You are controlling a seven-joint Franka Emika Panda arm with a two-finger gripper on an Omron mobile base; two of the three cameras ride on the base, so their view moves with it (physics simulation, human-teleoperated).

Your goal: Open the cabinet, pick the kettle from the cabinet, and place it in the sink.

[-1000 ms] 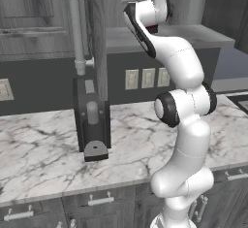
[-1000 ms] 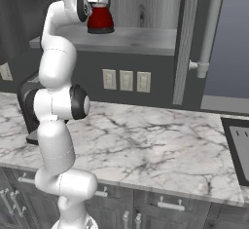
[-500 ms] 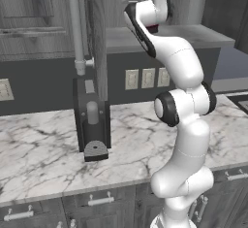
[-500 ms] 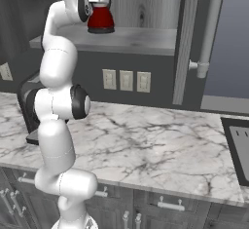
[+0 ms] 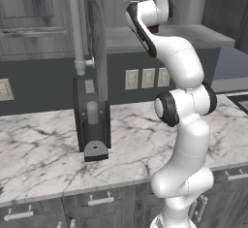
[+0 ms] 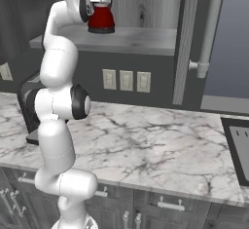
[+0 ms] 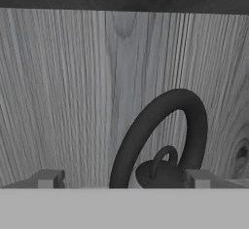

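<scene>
The kettle (image 6: 101, 18) sits on the open cabinet (image 6: 146, 38) shelf. The gripper (image 7: 124, 179) straddles its handle, fingers apart (unclamped). A coffee machine (image 5: 92, 120) stands on the counter (image 6: 160, 145).

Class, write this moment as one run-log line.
cabinet: open | kettle: on shelf | gripper: jaws open around kettle handle | sink: empty

**Marble top, coffee machine, wall sockets**

A white marble countertop (image 5: 43, 149) with grey veins runs the width of the scene. A dark coffee machine (image 5: 92, 125) stands on it against the dark back wall. Three pale wall sockets (image 6: 126, 80) sit in a row above the marble. Low cabinets (image 6: 170, 208) with short silver handles run beneath.
</scene>
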